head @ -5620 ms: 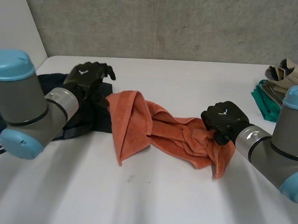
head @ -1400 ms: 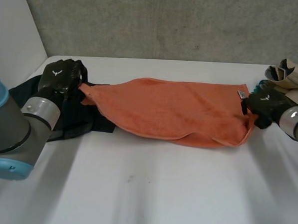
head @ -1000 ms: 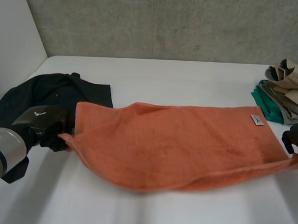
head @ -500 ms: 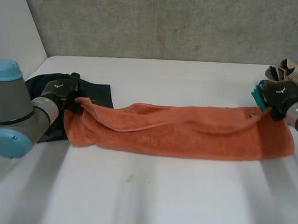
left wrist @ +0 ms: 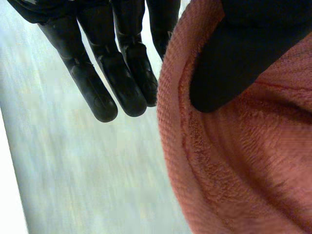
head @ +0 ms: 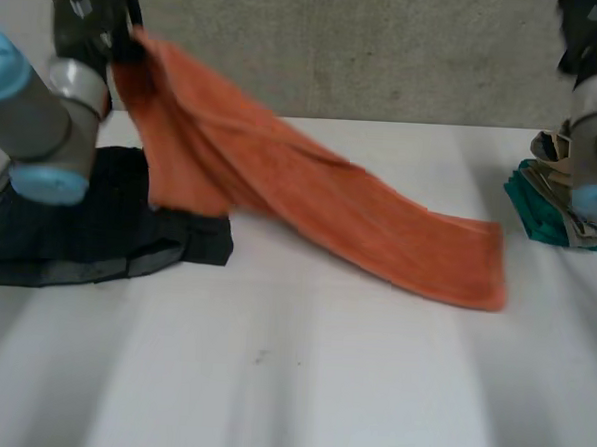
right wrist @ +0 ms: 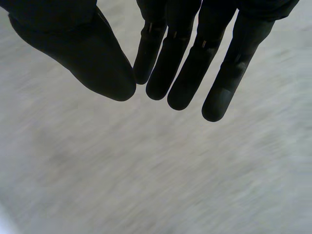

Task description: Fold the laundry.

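Head view: my left hand point(head: 89, 12), raised far left, grips one corner of the orange towel point(head: 310, 199), which slopes down right onto the table point(head: 320, 385). My right hand point(head: 589, 33) is raised far right, well apart from the towel.
Left wrist view: my thumb point(left wrist: 239, 58) pinches the towel's edge.
Right wrist view: my fingers point(right wrist: 185, 73) are straight and hold nothing.

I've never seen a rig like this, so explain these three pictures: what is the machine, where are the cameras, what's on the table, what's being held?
This is a two-armed robot at a white table, folding laundry. The wide picture looks down from the robot's head; the other two come from a camera on each wrist. The left robot hand pinches one end of an orange terry towel, raised, its far end on the table. The right robot hand is closed and empty. A black garment and a green-and-beige clothes pile lie aside.
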Action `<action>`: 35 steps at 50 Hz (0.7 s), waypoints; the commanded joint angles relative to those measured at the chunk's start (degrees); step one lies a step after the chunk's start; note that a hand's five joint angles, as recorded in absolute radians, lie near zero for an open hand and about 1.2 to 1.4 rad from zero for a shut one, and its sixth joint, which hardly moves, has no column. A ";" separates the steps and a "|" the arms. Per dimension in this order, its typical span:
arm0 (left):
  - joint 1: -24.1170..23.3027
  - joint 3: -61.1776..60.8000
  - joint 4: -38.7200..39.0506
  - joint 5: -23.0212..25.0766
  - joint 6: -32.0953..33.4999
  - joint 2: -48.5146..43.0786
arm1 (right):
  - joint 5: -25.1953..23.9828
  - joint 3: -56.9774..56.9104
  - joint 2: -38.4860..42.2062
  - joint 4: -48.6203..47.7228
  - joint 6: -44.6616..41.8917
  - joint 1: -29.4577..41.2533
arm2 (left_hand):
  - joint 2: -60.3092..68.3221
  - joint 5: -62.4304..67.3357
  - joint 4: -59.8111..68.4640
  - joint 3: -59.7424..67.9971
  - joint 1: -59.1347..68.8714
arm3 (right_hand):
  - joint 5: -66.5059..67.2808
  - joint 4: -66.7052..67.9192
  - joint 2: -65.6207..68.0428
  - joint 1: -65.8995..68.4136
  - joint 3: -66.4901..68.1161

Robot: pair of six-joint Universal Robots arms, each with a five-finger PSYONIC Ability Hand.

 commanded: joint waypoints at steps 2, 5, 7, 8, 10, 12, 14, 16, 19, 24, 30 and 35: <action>-0.27 -6.32 4.40 2.38 -5.15 5.81 | -0.24 7.78 -7.90 4.37 9.20 0.02 | 11.32 13.70 11.05 11.67 12.89 | -17.26 -17.38 -16.12 6.76 -16.87; -0.88 -11.17 4.57 2.47 -5.06 6.17 | -2.44 12.45 -9.14 8.16 10.00 0.11 | 11.32 13.70 11.05 11.67 12.89 | -49.23 -49.35 -48.10 -25.21 -48.84; -2.02 -15.12 4.48 2.55 -4.89 6.25 | -4.64 16.58 -9.23 11.67 10.61 0.11 | 11.32 13.70 11.05 11.67 12.89 | -56.03 -56.15 -54.90 -32.01 -55.64; -2.29 -16.27 4.48 2.73 -4.89 6.52 | -5.08 17.47 -9.23 12.56 10.88 0.11 | 11.32 13.70 11.05 11.67 12.89 | -56.71 -56.83 -55.57 -32.68 -56.32; -2.91 -19.35 4.48 3.43 -4.97 8.36 | -5.96 19.49 -8.80 15.72 12.45 -0.07 | 11.32 13.70 11.05 11.67 12.89 | -56.71 -56.83 -55.58 -32.69 -56.33; -2.99 -21.19 4.48 4.04 -4.98 10.03 | -6.40 20.20 -8.09 18.00 14.03 -0.33 | 11.32 13.70 11.05 11.67 12.89 | -56.55 -56.67 -55.41 -32.52 -56.16; -3.00 -23.57 4.48 5.01 -5.06 12.84 | -7.28 20.12 -7.13 21.69 16.85 -0.77 | 11.32 13.70 11.05 11.67 12.89 | -56.04 -56.17 -54.91 -32.02 -55.66; -3.08 -24.80 4.57 5.54 -4.98 15.12 | -8.94 18.98 -6.60 24.41 19.39 -0.95 | 11.32 13.70 11.05 11.67 12.89 | -55.37 -55.49 -54.24 -31.35 -54.98; -3.52 -26.39 4.57 5.81 -5.24 20.13 | -11.14 16.78 -5.46 26.80 21.77 -0.95 | 11.32 13.70 11.05 11.67 12.89 | -54.36 -54.48 -53.23 -30.34 -53.97; -5.36 -28.67 4.04 5.63 -5.50 29.18 | -14.84 11.51 -1.59 30.93 26.17 -0.60 | 11.32 13.70 11.05 11.67 12.89 | -53.01 -53.14 -51.88 -28.99 -52.63; -8.18 -31.57 4.13 5.98 -5.24 37.71 | -16.86 7.37 3.86 31.99 27.49 1.33 | 11.32 13.70 11.05 11.67 12.89 | -51.50 -51.62 -50.37 -27.48 -51.12; -8.36 -33.51 4.13 6.07 -5.15 41.32 | -17.30 6.49 7.11 31.73 27.49 3.71 | 11.32 13.70 11.05 11.67 12.89 | -48.81 -48.93 -47.68 -24.79 -48.42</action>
